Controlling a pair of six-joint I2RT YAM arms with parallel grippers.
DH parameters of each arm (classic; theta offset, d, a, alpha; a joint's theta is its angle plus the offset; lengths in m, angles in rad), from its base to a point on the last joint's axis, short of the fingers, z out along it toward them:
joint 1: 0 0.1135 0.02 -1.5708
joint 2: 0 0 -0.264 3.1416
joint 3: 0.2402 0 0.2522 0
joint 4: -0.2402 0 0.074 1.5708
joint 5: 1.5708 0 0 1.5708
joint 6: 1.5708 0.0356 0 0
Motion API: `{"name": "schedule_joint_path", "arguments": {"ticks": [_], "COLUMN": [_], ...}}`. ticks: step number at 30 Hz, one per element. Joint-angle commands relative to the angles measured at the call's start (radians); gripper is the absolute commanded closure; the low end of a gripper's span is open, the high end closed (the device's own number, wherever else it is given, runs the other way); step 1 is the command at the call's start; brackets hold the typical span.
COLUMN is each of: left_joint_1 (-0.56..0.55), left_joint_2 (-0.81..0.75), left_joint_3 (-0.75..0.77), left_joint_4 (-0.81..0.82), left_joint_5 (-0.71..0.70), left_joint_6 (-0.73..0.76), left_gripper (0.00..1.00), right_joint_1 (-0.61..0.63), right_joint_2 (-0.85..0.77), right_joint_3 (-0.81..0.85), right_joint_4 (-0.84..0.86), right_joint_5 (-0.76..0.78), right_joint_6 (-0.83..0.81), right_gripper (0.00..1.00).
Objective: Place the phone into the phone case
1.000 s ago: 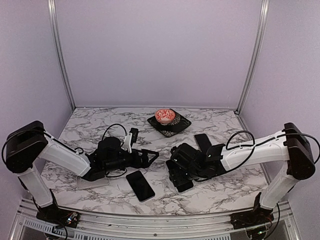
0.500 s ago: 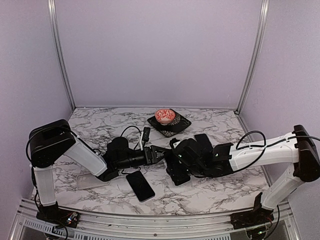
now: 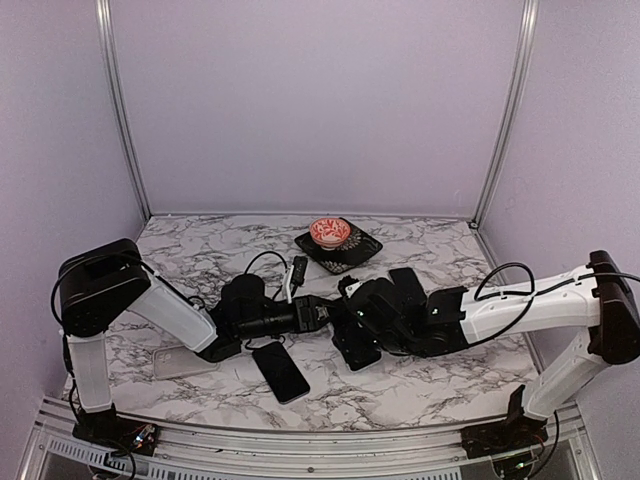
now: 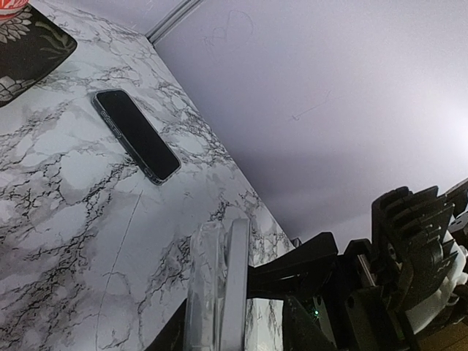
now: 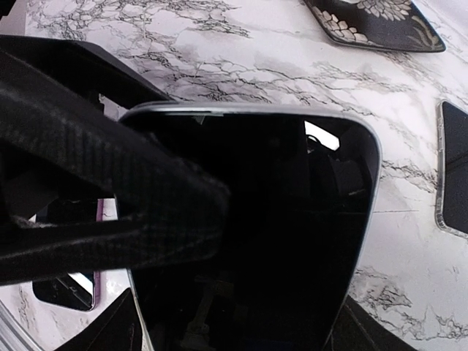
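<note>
My right gripper [image 3: 358,340] [image 5: 241,325] is shut across the width of a phone [image 5: 292,241] with a black screen and silver rim, held up just above the table centre. My left gripper [image 3: 322,312] [image 4: 230,314] reaches in from the left and straddles the phone's edge [image 4: 238,292]. Its jaws are narrow, with a strip of marble still showing beside one finger. One left finger [image 5: 110,197] lies across the screen. A clear layer [image 4: 203,292], like a phone case wall, sits against the phone's other face. A clear case-like shape [image 3: 180,360] lies under the left arm.
A second phone [image 3: 280,371] lies face up near the front edge. A third [image 3: 405,283] [image 4: 137,135] lies behind the right wrist. A red-and-white bowl [image 3: 329,232] stands on a dark patterned plate [image 3: 352,255] [image 5: 373,22] at the back.
My left arm has swung right to the held phone and its jaws have narrowed from wide open round the phone's edge. The right gripper has risen slightly, still holding the phone.
</note>
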State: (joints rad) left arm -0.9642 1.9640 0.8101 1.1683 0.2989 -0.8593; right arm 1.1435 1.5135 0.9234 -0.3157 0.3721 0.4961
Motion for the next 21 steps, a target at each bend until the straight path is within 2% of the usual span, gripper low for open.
{"name": "schedule_joint_path", "arguments": {"ticks": [1,5,11,12,13,16,17,21], "left_joint_1": [-0.019,-0.024,-0.033,-0.036,-0.041,-0.052,-0.054,-0.067], "left_joint_2": [-0.034,-0.043,-0.071,-0.081,-0.096,-0.149,-0.166,-0.260], "left_joint_3": [0.031,0.035,0.035,0.037,0.040,0.048,0.050,0.064], "left_joint_4": [-0.022,-0.036,-0.071,-0.092,-0.113,-0.169,-0.187,-0.284], "left_joint_5": [0.012,0.015,0.016,0.013,0.011,0.014,0.019,0.045], "left_joint_6": [0.043,0.067,0.117,0.140,0.164,0.242,0.268,0.386], "left_gripper": [0.75,1.00,1.00,1.00,1.00,1.00,1.00,1.00], "right_joint_1": [0.013,0.018,0.018,0.019,0.018,0.018,0.018,0.016], "right_joint_2": [-0.043,-0.051,-0.076,-0.085,-0.094,-0.148,-0.170,-0.299], "right_joint_3": [0.050,0.045,0.031,0.025,0.017,-0.023,-0.038,-0.100], "right_joint_4": [0.072,0.079,0.079,0.081,0.083,0.100,0.106,0.121], "right_joint_5": [0.019,0.020,0.041,0.042,0.042,0.045,0.044,0.017], "right_joint_6": [-0.014,-0.018,-0.024,-0.023,-0.025,-0.042,-0.052,-0.142], "right_gripper": [0.67,0.68,0.65,0.61,0.51,0.10,0.02,0.01]}}
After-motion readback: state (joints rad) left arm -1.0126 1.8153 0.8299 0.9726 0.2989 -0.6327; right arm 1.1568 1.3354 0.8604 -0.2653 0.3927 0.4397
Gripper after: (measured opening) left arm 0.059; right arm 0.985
